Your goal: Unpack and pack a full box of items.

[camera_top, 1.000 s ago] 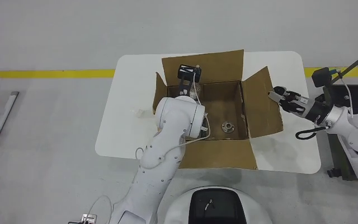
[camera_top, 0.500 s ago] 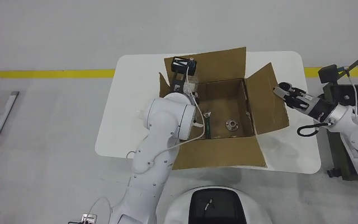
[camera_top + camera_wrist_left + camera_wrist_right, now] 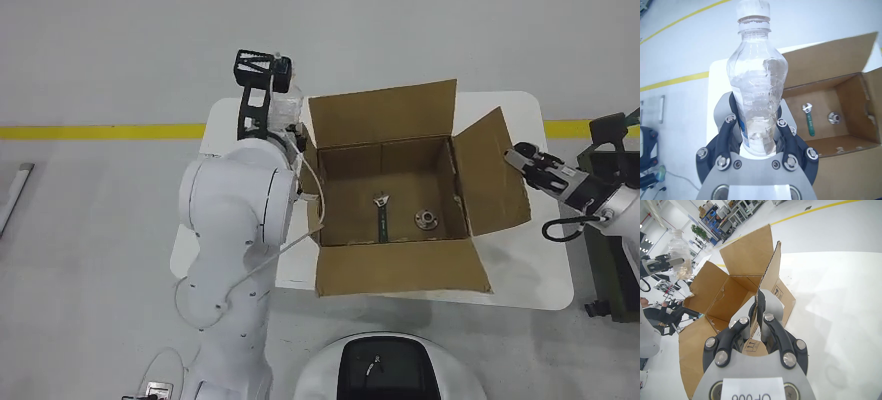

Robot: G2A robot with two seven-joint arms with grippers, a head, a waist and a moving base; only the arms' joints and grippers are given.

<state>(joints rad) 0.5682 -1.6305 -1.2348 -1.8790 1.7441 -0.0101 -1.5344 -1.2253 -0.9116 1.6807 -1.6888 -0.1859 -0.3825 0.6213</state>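
Item: corrugated cardboard box (image 3: 400, 268), brown, rectangular, standing on a white worktop (image 3: 520, 280) with rounded corners; all four flaps are folded outward, their edges frayed and torn in places, and printed handling marks show on the outer wall. Contents, lying on the box floor: one adjustable wrench (image 3: 380, 215), with a bright metal head and a green grip, lengthwise near the middle; just beside it but apart from it, one small round metal fitting (image 3: 427, 217) with a central hole, towards the right wall. Item removed: one clear plastic bottle (image 3: 757, 85), with a white screw cap, a waisted and ribbed body, thin glossy walls, some pale tan solid pieces in its lower part and a strip of blue-edged label near the base. It is held upright in the air, outside the box and above the far left corner of the worktop. Left pincer (image 3: 756, 111): black curved fingers on a grey metal mount, clamped on the lower body of the bottle. Right pincer (image 3: 758, 306): same build, pressed onto the free edge of the right flap (image 3: 495, 170), with the fluted edge of the board caught between its pads.
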